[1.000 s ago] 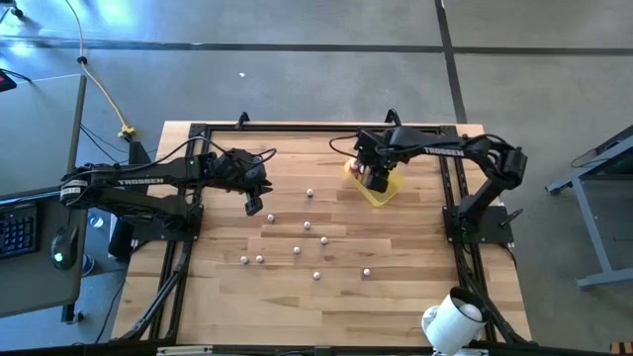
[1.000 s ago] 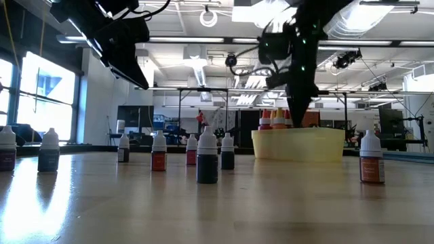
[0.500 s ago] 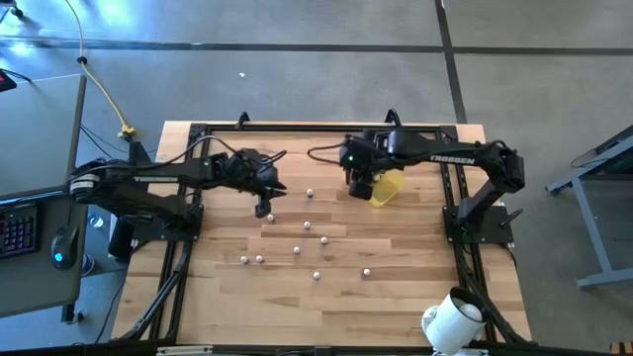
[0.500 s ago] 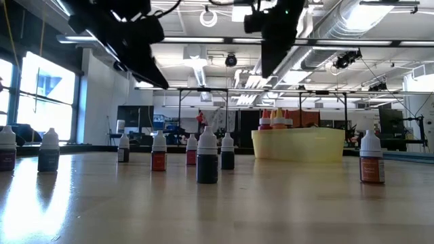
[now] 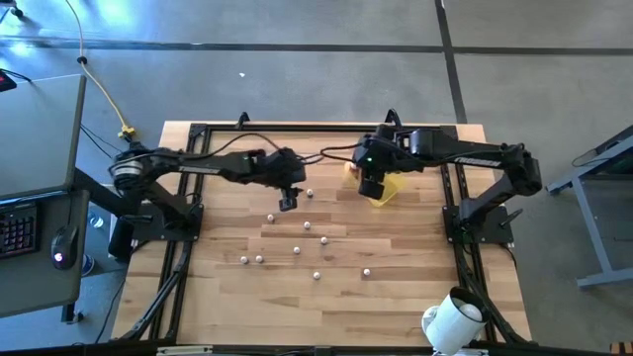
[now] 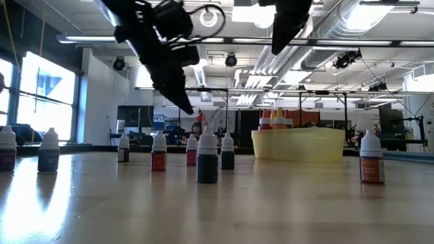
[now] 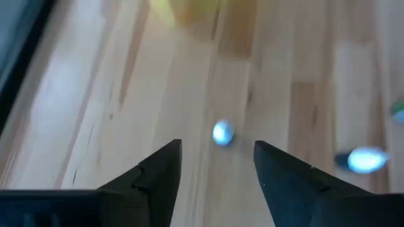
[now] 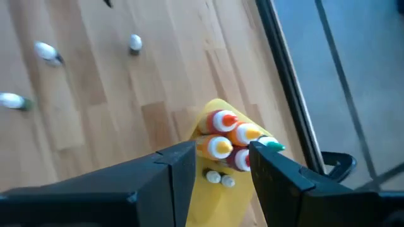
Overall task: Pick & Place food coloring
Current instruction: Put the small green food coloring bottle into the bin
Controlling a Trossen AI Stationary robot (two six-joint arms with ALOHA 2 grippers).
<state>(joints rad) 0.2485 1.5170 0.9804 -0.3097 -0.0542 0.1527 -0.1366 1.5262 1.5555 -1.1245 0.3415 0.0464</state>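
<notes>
Food coloring (image 7: 222, 133) beneath open left claw (image 7: 216, 165)

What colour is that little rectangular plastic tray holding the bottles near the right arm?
Yellow: the yellow rectangular plastic tray shows best in the low view.

floor (image 5: 297, 59): grey concrete around my counter (image 5: 218, 297) | windows (image 6: 47, 95): bright, at one side | ceiling: ducts (image 6: 352, 27), strip lights (image 6: 203, 41) | side desk (image 5: 35, 129): grey, keyboard (image 5: 15, 227)
</notes>
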